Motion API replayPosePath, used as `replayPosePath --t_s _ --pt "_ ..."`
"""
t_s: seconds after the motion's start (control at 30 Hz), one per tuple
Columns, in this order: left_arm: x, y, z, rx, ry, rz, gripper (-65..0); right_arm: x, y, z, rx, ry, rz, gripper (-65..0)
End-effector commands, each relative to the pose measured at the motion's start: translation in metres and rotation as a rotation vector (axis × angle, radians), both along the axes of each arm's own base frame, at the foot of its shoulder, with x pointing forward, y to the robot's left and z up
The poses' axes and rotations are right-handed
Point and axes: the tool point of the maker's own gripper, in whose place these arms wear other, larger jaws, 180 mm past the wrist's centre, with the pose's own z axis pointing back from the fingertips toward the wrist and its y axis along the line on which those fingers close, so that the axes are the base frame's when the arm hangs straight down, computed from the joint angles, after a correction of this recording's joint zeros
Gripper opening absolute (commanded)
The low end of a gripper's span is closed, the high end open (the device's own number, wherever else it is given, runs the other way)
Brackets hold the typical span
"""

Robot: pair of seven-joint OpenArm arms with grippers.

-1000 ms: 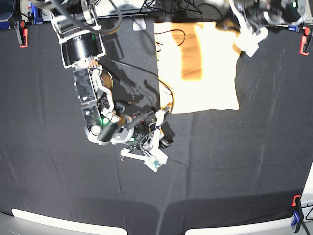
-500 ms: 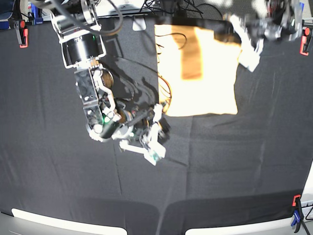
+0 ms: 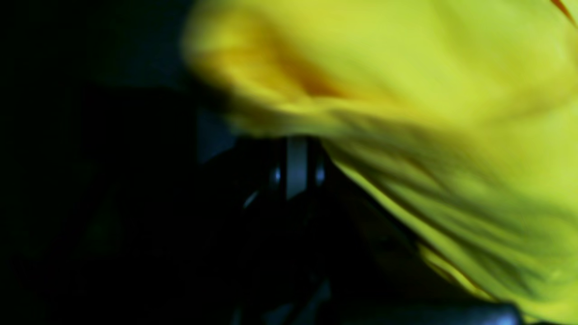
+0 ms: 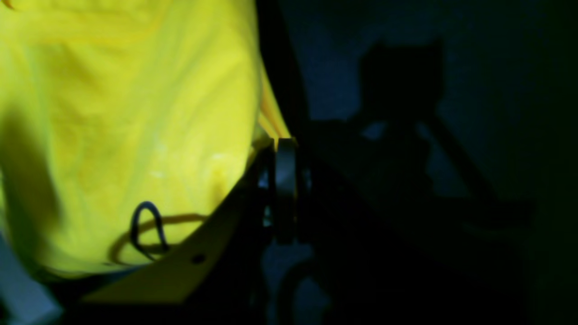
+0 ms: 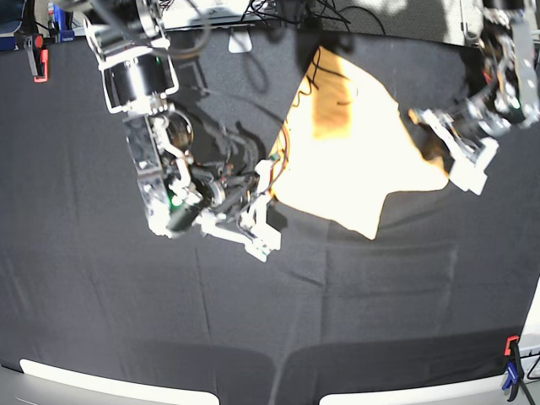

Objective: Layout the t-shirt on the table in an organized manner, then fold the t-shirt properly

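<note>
The plain pale orange-yellow cloth t-shirt (image 5: 354,143) hangs stretched between the two arms above the far middle of the wide worktop covered in wrinkled black cloth (image 5: 354,321). It makes an uneven, slanted sheet whose lowest point dips toward the worktop; whether that point touches the cloth cannot be told.

The right tool (image 5: 268,173) is closed on the shirt's edge on the base view's left side — in the right wrist view its jaws pinch together at the fabric's corner (image 4: 135,113), with a loop of dark cable (image 4: 146,228) lying against the yellow cloth.

The left tool (image 5: 430,126) is closed on the opposite edge, at the base view's right. The left wrist view is badly blurred, yet it shows the yellow fabric (image 3: 406,113) bunched right at the shut jaws.

A red-and-blue clamp (image 5: 511,363) grips the worktop's near right edge.
</note>
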Motion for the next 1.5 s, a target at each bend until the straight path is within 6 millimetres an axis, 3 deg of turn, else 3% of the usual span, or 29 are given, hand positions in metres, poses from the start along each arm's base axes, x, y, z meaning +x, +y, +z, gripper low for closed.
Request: replayPosePath --t_s 0.0,0.2,0.5,0.6,0.87,1.0,1.23,1.37,1.47 --pt "0.015 0.006 0.016 0.003 -0.062 0.005 -65.0 0.002 0.005 0.008 0.013 -0.022 0.018 -65.0" --pt "0.023 0.010 0.023 0.012 -0.081 0.003 -65.0 -0.037 0.016 -0.004 0.005 -0.001 0.069 -65.0" --pt "0.017 0.011 0.018 0.026 -0.041 -0.002 -65.0 -0.084 -0.007 0.008 -0.111 -0.122 0.052 -65.0" --pt "0.011 0.014 0.013 0.039 0.003 -0.009 -65.0 -0.091 -0.015 0.013 -0.144 -0.148 0.036 -65.0" --pt "-0.016 0.039 0.019 0.015 0.117 0.042 -65.0 -0.047 -0.021 0.042 -0.147 -0.312 -0.084 -65.0" --pt "-0.045 0.018 0.029 -0.010 0.118 -0.006 -65.0 -0.025 -0.020 0.050 -0.132 -0.356 -0.112 -65.0" --pt "-0.102 -0.033 0.035 -0.079 0.148 -0.056 -65.0 -0.003 -0.028 0.028 -0.181 -0.300 -0.118 -65.0" --pt "-0.120 -0.050 0.029 -0.137 0.191 0.000 -65.0 -0.007 -0.027 0.016 -0.173 -0.239 -0.111 -65.0" --pt "-0.119 -0.060 0.028 -0.180 0.169 0.034 -65.0 -0.018 -0.022 0.013 -0.148 -0.183 -0.088 -65.0"
